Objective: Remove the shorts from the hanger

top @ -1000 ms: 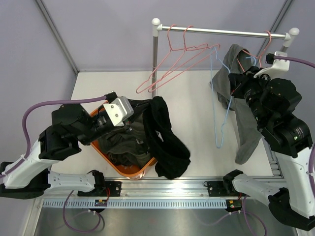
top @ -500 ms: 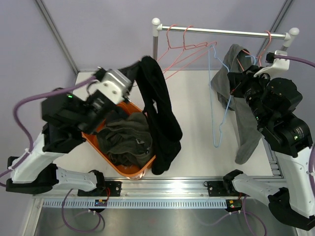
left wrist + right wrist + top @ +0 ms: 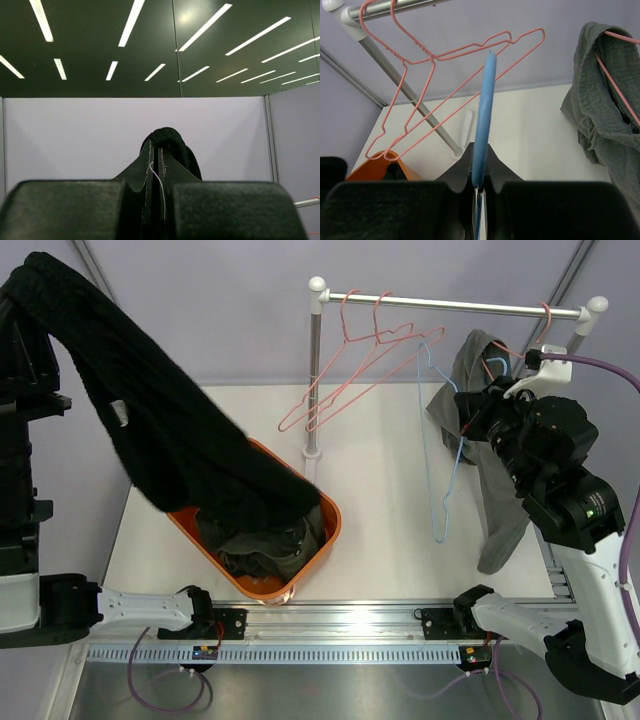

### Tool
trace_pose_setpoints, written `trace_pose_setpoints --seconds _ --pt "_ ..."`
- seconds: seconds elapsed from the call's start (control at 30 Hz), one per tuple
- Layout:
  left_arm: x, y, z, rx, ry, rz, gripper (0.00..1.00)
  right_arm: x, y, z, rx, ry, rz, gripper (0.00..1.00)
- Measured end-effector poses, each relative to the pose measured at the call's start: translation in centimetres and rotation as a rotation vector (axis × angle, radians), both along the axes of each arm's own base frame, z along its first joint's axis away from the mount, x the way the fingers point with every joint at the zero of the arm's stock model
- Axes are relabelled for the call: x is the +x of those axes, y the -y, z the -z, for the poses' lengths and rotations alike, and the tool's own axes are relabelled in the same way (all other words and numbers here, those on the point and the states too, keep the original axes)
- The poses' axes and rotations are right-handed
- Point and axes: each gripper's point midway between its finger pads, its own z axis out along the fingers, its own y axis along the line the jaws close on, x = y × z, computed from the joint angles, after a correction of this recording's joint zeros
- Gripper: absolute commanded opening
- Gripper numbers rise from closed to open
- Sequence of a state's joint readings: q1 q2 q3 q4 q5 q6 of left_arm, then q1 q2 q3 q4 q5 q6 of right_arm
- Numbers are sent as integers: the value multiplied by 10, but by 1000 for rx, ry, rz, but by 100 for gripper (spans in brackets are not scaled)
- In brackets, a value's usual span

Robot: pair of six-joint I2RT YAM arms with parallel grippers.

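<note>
At the near side of the bench [image 3: 390, 540], an orange basket [image 3: 327, 536] is sitting with crumpled dark olive shorts [image 3: 262, 552] lying inside it. A pair of black shorts [image 3: 170, 430] is trailing its lower end over the basket's far rim and stretching up and to the left, well above the bench. The left claw [image 3: 154, 159] is pinching the top of that black cloth, its fingers pressed together with a fold bulging out just beyond the tips; it is pointing upward toward the ceiling lights.

On the right side, the right claw [image 3: 479, 170] is squeezing a blue hanger [image 3: 485, 100], fingers closed tight on its wire. In the overhead view the hanger's frame is dangling down above the bench.

Just to the right of it, grey shorts [image 3: 498, 502] are hanging from a pink hanger [image 3: 620, 85], whose wire is running through the bunched cloth. They are drooping down past the right arm.

Farther back, two bare pink hangers [image 3: 352, 372] are hooking over the rail [image 3: 460, 306] near its left post and tilting down to the left.
</note>
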State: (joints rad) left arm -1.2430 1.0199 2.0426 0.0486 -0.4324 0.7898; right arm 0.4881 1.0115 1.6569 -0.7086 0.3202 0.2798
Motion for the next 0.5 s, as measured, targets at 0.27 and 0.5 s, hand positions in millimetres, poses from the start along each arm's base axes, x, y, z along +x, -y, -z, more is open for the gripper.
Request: trace_pose_setpoints --seconds 0.27,0.5 --pt "28 59 54 128 -113 -3 0 2 -1 7 -8 -14 0 0" --pt "71 135 151 343 -320 -18 0 4 -2 19 -21 -39 0 0"
